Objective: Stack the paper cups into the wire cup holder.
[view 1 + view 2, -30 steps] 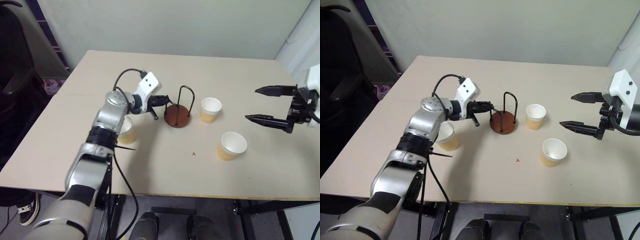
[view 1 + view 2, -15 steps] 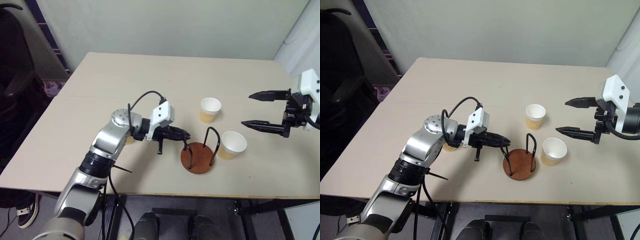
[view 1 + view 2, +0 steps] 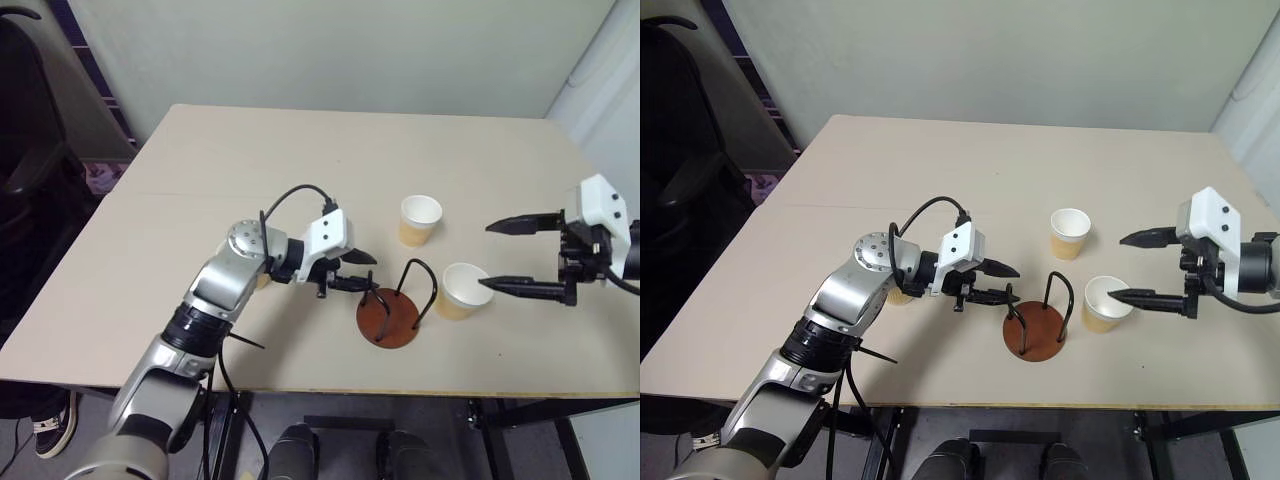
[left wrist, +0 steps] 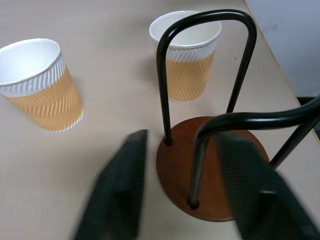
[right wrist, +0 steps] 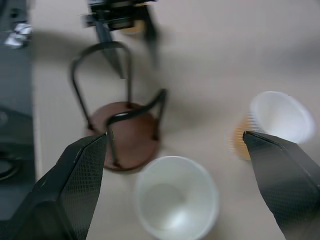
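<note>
Table (image 3: 200, 200) carries all. Wire cup holder (image 3: 388, 318) near front edge, empty. Third paper cup (image 3: 902, 293) mostly hidden behind left arm. Left gripper (image 3: 366, 271) jaws parted, holding nothing, tips beside holder arch. Right gripper (image 3: 500, 256) jaws wide, empty, above and right of near cup (image 3: 463, 290). Far cup (image 3: 420, 220) behind. No legible writing.

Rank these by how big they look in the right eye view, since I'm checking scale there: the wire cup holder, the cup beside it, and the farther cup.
1. wire cup holder, clearly largest.
2. cup beside it and farther cup: nearly alike; the nearer looks slightly bigger, probably only from closeness.
</note>
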Available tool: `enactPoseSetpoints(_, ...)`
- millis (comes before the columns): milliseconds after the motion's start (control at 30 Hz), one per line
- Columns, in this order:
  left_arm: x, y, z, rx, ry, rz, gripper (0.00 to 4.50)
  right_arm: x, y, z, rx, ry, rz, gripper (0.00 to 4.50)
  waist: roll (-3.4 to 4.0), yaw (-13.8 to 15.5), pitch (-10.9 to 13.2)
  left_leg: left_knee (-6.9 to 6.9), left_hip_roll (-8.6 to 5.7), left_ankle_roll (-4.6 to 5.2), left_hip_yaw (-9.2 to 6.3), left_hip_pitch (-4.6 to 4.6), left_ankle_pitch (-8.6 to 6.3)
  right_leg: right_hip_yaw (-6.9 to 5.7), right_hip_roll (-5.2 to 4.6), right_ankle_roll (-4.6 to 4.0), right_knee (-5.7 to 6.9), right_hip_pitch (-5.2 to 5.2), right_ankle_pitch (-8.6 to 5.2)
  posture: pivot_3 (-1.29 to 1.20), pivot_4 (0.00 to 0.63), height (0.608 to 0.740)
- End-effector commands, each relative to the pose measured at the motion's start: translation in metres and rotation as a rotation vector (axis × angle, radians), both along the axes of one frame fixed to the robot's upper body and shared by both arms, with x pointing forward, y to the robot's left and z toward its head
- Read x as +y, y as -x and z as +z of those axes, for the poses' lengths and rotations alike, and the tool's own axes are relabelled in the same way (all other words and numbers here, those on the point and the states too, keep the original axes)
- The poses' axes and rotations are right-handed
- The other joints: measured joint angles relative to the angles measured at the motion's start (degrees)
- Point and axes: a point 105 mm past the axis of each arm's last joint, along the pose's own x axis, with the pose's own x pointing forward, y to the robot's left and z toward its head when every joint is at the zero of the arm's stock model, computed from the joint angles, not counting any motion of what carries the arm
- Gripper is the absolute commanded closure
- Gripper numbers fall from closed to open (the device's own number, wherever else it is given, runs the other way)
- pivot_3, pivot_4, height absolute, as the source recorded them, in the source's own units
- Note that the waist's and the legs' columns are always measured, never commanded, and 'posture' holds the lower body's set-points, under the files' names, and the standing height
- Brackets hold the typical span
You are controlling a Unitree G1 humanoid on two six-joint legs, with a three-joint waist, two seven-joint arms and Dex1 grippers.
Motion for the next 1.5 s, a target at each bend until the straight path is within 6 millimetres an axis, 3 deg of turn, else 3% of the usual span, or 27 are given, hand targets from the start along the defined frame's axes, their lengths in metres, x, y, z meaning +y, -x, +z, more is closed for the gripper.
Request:
enactPoseSetpoints(33, 0.002, -0.007, 0.009, -0.076, 0.007, 0.043, 1.02, 0.001, 0.001, 0.005, -0.032, 0.042, 0.004, 0.0, 0.0, -0.01, 0.0, 0.01, 0.0, 0.0, 0.0, 0.0, 0.0, 0.01, 0.0, 0.0, 0.0, 0.0, 0.0, 0.0, 0.15, 0.74)
enactPoseSetpoints(167, 0.016, -0.008, 0.015, -0.094, 0.01, 0.083, 1.02, -0.002, -0.002, -0.016, 0.01, 0.122, -0.002, 0.0, 0.0, -0.04, 0.0, 0.01, 0.01, 0.02, 0.0, 0.05, -0.01, 0.03, 0.0, 0.0, 0.04, 0.0, 0.0, 0.0, 0.15, 0.74)
enactPoseSetpoints(333, 0.048, 0.014, 0.023, -0.078, 0.004, 0.073, 1.02, -0.001, -0.015, -0.046, 0.037, 0.219, 0.0, 0.0, 0.01, -0.75, 0.0, -0.06, 0.05, 0.02, 0.04, 0.09, -0.06, 0.09, 0.07, 0.0, 0.02, -0.04, -0.01, 0.0, 0.15, 0.74)
enactPoseSetpoints(600, 0.074, 0.041, 0.058, -0.141, 0.017, 0.093, 1.02, 0.009, -0.029, -0.069, 0.062, 0.272, 0.06, 0.0, 0.03, -0.83, 0.0, -0.01, 0.09, 0.62, -0.01, 0.08, -0.4, 0.12, 0.1, -0.08, 0.06, -0.08, -0.02, 0.0, 0.15, 0.74)
enactPoseSetpoints(700, 0.092, 0.051, 0.08, -0.194, 0.004, 0.125, 1.02, 0.015, -0.029, -0.076, 0.073, 0.286, 0.097, 0.0, 0.03, -1.12, 0.01, -0.03, 0.13, 0.62, 0.01, 0.12, -0.41, 0.15, 0.09, -0.16, 0.09, -0.1, -0.01, 0.0, 0.15, 0.74)
enactPoseSetpoints(800, 0.105, 0.064, 0.091, -0.214, -0.037, 0.127, 0.98, 0.014, -0.033, -0.087, 0.069, 0.329, 0.102, 0.61, 0.06, -1.41, -0.01, -0.08, 0.28, 0.55, 0.03, 0.14, -0.45, 0.14, 0.19, -0.3, 0.11, -0.13, -0.05, 0.0, 0.15, 0.74)
enactPoseSetpoints(933, 0.114, 0.079, 0.102, -0.231, -0.048, 0.131, 0.98, 0.017, -0.034, -0.088, 0.064, 0.332, 0.123, 2.01, 0.1, -1.43, -0.01, -0.14, 0.33, 0.49, 0.05, 0.19, -0.5, 0.14, 0.2, -0.45, 0.13, -0.15, -0.14, 0.0, 0.15, 0.74)
enactPoseSetpoints(1167, 0.132, 0.087, 0.106, -0.222, -0.059, 0.184, 0.98, 0.022, -0.027, -0.058, 0.035, 0.247, 0.183, 4.47, 0.11, -1.51, 0.0, -0.15, 0.37, 0.35, 0.06, 0.22, -0.76, 0.14, 0.21, -1.02, 0.29, -0.23, -0.47, 0.0, 0.15, 0.74)
enactPoseSetpoints(1400, 0.14, 0.086, 0.095, -0.191, -0.068, 0.223, 0.98, 0.014, -0.014, 0.035, -0.145, 0.125, 0.212, 4.47, 0.14, -1.55, 0.02, -0.22, 0.37, 0.2, 0.05, 0.2, -0.78, 0.15, 0.23, -1.3, 0.51, -0.38, -0.64, 0.0, 0.15, 0.74)
enactPoseSetpoints(1500, 0.14, 0.085, 0.092, -0.185, -0.067, 0.227, 0.98, 0.027, -0.008, 0.072, -0.259, 0.062, 0.271, 4.47, 0.12, -1.69, 0.02, -0.25, 0.39, 0.06, 0.02, 0.3, -0.83, 0.15, 0.27, -1.57, 0.73, -0.41, -0.85, 0.0, 0.15, 0.74)
